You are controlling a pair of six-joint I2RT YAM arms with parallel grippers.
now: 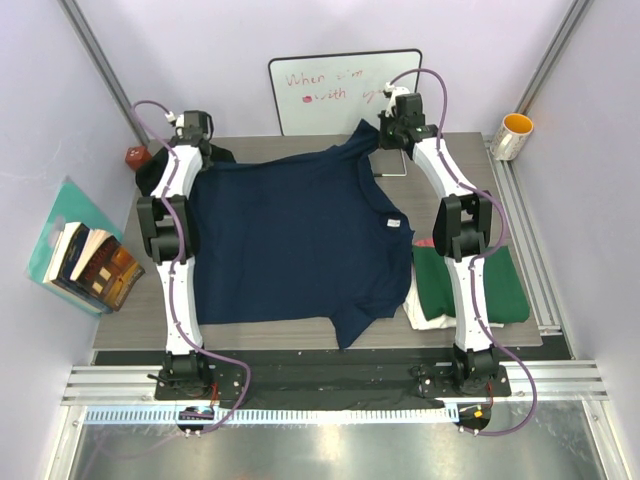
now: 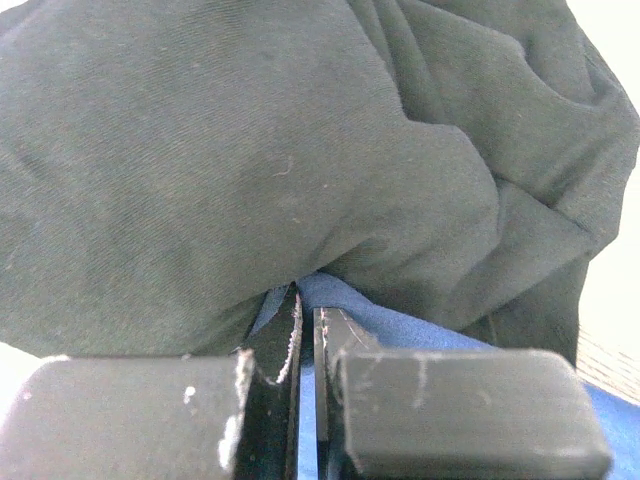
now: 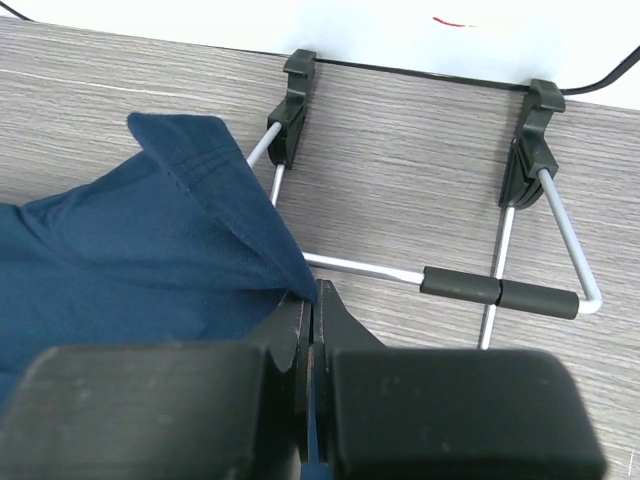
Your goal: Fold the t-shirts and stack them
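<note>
Arms both stretched far forward from near edge, wrists angled down toward table (image 1: 290, 333). Left gripper (image 2: 308, 305) at 11 o'clock: fingers closed, pinching far edge of navy t-shirt (image 1: 290, 240), tips against crumpled black t-shirt (image 2: 300, 150). Right gripper (image 3: 312, 300) at 1 o'clock: fingers clamped tight on navy sleeve hem, just in front of wire stand (image 3: 540, 230) of whiteboard (image 1: 340, 90). Navy t-shirt spread at centre, collar toward 3 o'clock. Folded green t-shirt (image 1: 510, 290) lies on cream t-shirt (image 1: 425, 312) at 4 o'clock, beneath right arm.
</note>
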